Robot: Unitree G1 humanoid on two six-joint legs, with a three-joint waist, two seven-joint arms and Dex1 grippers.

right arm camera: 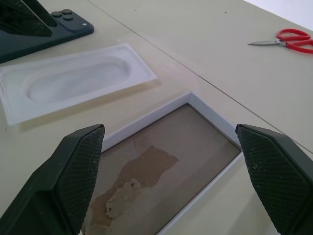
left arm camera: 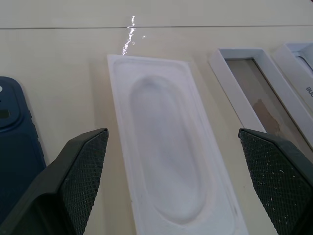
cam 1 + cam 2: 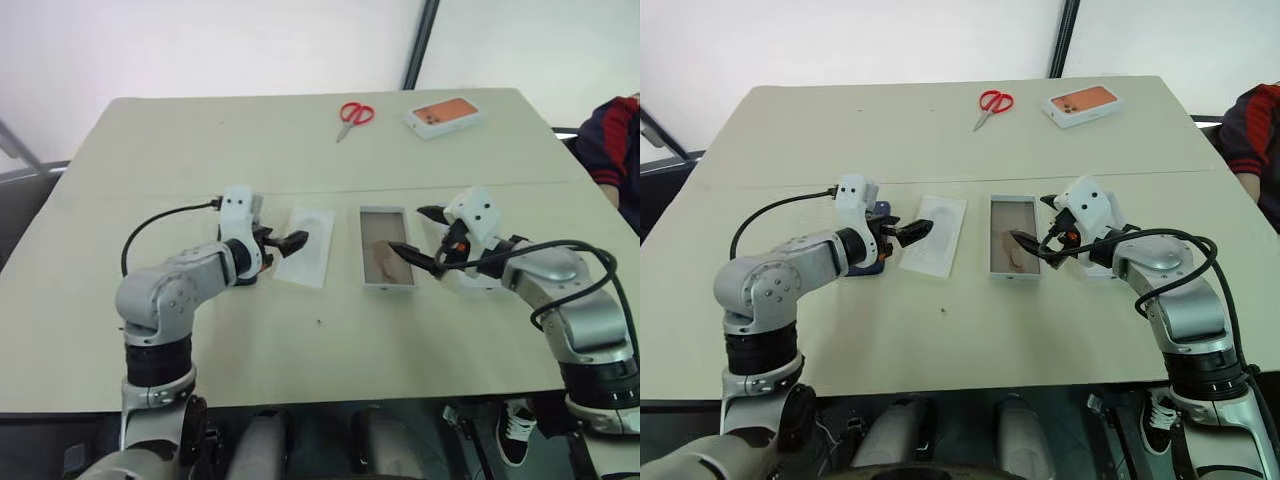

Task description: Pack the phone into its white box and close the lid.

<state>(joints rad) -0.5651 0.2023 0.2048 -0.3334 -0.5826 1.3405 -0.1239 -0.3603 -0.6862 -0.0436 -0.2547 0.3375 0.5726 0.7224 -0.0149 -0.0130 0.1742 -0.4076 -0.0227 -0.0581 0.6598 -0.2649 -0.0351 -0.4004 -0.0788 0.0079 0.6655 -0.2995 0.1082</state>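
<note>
My left gripper (image 3: 296, 240) sits at the left of the beige table (image 3: 200, 130), its 2 black fingers spread wide, nothing between them. It hangs over the left edge of the flat white moulded plastic insert (image 3: 308, 246); whether the tips touch it I cannot tell.

The phone, a slim dark navy-blue smartphone (image 2: 14, 142), lies flat on the table just left of the insert, mostly hidden under my left wrist in the head views. The right wrist view shows its camera cluster facing up (image 1: 68, 24), so it lies back side up. It is not in the box.

Right of the insert, a narrow strip of table apart, lies the white box, a shallow white rectangular cardboard tray (image 3: 385, 247) with a brownish inner floor, torn in 1 patch. It is empty and uncovered.

My right gripper (image 3: 423, 238) hovers at the right edge of the tray, fingers wide apart, holding nothing, pointing left across the tray.

The lid, a white cardboard cover (image 2: 303, 63), lies just right of the tray, largely under my right wrist.

Far side of the table: red-handled scissors (image 3: 353, 117), and further right an orange-topped white box (image 3: 442, 116). At the far right edge, a person's sleeve in red and dark stripes (image 3: 612, 140).
</note>
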